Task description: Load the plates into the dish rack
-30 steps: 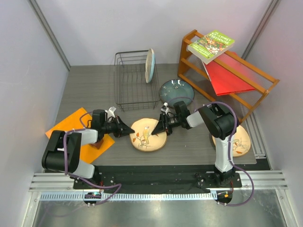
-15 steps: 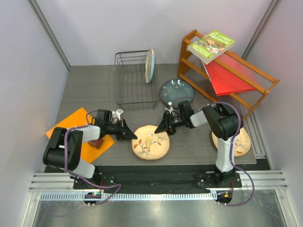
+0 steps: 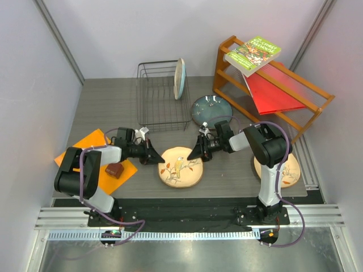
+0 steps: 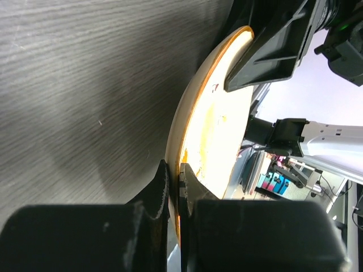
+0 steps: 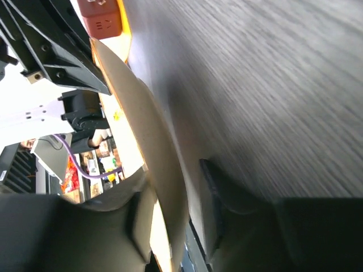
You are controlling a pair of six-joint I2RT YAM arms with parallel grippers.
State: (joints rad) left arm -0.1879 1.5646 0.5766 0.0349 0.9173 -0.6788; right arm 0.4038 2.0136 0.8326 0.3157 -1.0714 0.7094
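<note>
The jaws of both arms are clenched on one thing. The left gripper [image 3: 159,161] pinches the left rim and the right gripper [image 3: 194,155] the upper-right rim of the tan-orange round ceramic plate [image 3: 180,168] painted with a bird on a branch. In the left wrist view the fingers [image 4: 163,187] sit tight on either side of the rim. In the right wrist view the rim runs between the right arm's fingers [image 5: 211,184].

This plate is at the front middle of the grey wood-grain table [image 3: 113,107], between the two arms. The shadow beneath it suggests it is tipped or just clear of the surface, though I cannot tell which.

Behind it stands the black wire-grid dish rack [image 3: 159,96], with the cream and light-blue round plate [image 3: 179,78] on edge at its right side. The dark blue-grey speckled plate [image 3: 210,110] lies flat just right of the rack. The second tan-orange bird plate [image 3: 286,170] lies flat at the right, partly hidden by the right arm.

I judge one plate of four loaded and the step in hand a two-armed pickup of the second. The next move calls for both arms to rise together at a steady spacing, carry the plate back to the rack, turn it on edge and lower it into a free slot left of the standing plate. The rack looks narrow, so one gripper probably has to let go before the plate goes in.
</note>
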